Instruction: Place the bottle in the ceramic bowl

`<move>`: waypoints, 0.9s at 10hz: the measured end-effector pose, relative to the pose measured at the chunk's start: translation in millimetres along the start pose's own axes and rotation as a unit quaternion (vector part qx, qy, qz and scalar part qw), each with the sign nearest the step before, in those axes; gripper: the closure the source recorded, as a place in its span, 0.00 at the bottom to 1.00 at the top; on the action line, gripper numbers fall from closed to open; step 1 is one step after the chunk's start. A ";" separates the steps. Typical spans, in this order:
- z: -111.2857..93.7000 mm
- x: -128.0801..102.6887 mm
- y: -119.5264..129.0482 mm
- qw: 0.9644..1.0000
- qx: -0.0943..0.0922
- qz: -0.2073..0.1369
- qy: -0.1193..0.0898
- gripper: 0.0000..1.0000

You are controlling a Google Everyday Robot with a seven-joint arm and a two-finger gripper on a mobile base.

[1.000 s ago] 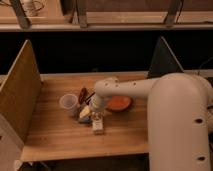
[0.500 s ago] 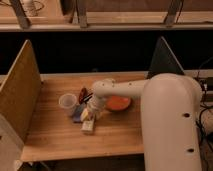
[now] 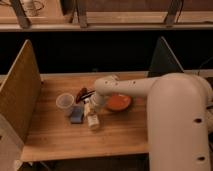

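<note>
The bottle [image 3: 92, 119], slim and pale with a light label, rests on the wooden table [image 3: 60, 140], left of the ceramic bowl. My gripper [image 3: 90, 108] reaches down from the white arm [image 3: 130, 89] and is shut on the bottle's upper end. The ceramic bowl [image 3: 119, 103] is shallow, glossy and orange-red; it sits on the table just right of the gripper, partly behind the arm, and looks empty.
A translucent plastic cup [image 3: 65, 102] stands left of the gripper. A blue object [image 3: 76, 114] lies beside the bottle. A dark bar-shaped object [image 3: 85, 93] lies behind them. Wooden side panels [image 3: 20, 95] wall the table's left; a dark panel [image 3: 162, 59] stands at the right.
The gripper and bottle shifted left, away from the bowl, then slightly back right. The bowl has not moved; the cup and blue object have shifted a little left.
</note>
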 end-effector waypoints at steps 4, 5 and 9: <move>-81.6 -9.9 -11.5 0.993 0.049 0.002 -0.105 0.86; -97.3 -11.4 -22.3 0.990 0.058 0.014 -0.127 0.86; -151.1 -22.4 -102.4 0.968 0.082 0.074 -0.223 0.86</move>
